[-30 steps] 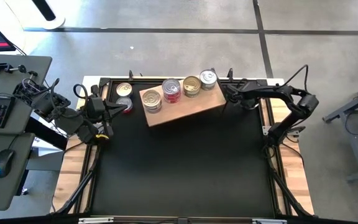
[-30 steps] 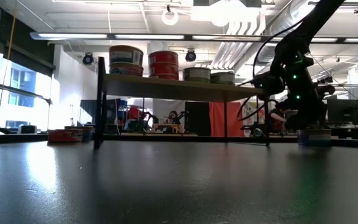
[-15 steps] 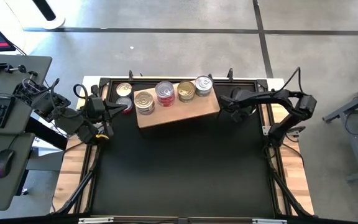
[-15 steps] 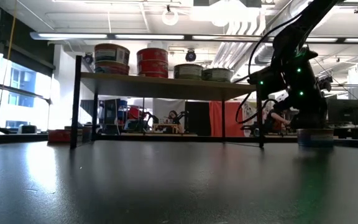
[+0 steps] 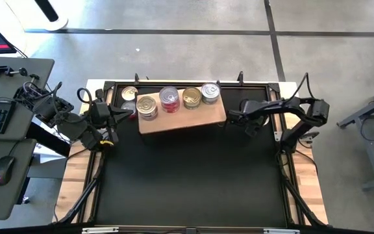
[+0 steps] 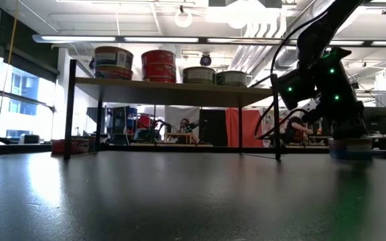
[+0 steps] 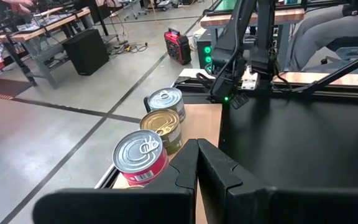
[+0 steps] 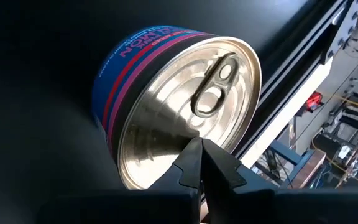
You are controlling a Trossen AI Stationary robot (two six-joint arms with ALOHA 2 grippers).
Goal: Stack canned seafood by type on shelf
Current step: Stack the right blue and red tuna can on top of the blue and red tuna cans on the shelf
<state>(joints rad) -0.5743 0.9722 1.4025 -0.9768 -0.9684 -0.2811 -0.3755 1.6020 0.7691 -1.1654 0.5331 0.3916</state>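
The wooden shelf (image 5: pixel 187 118) stands on thin legs near the table's far edge. Its top carries a row of tins: a silver-lidded stack (image 5: pixel 147 106), a red stack (image 5: pixel 169 99), a gold-lidded tin (image 5: pixel 191 97) and a silver one (image 5: pixel 210 92). Two more tins (image 5: pixel 129 95) sit on the table by the shelf's left end. My left gripper (image 7: pixel 197 155) is shut beside that end. My right gripper (image 8: pixel 201 146), shut, points down over a blue-sided tin (image 8: pixel 166 93) that stands on the table just right of the shelf (image 6: pixel 350 148). My right gripper's shut fingertips come from above at the blue tin's silver lid (image 8: pixel 185 121), close to its rim; I cannot tell whether they touch it. The tin stands upright on the table. My left gripper stands at the shelf's left end; whether it touches cannot be told.
A black mat covers the table, with open room across its middle and near half (image 5: pixel 187 175). Pale wooden strips and a black frame rail (image 5: pixel 284 162) edge the table. A desk with keyboard and mouse (image 5: pixel 2 130) stands off the left side.
The shelf with its tins has slid toward the table's left edge and turned, so its long side lies nearly parallel to the far edge. My right arm has moved along with it, toward the left and the near edge, staying by the shelf's right end.
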